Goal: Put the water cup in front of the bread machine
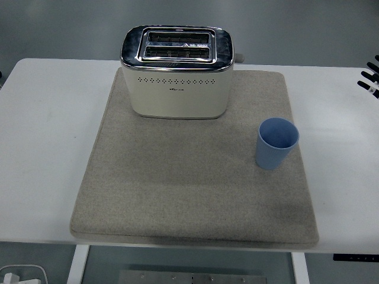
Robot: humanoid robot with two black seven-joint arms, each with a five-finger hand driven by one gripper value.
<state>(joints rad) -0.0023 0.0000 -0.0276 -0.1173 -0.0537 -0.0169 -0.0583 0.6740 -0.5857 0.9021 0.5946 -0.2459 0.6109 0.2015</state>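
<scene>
A light blue water cup point(276, 142) stands upright and empty on the right part of the grey felt mat point(177, 195). The cream and chrome bread machine point(177, 71) sits at the back of the mat, to the cup's upper left. Only the black fingertips of my right hand point(371, 76) show at the picture's right edge, spread and holding nothing, well to the right of and behind the cup. The left arm does not show.
The mat lies on a white table point(47, 136), with bare mat in front of the bread machine. Below the table's near edge, a white object point(23, 276) lies on the floor at the bottom left.
</scene>
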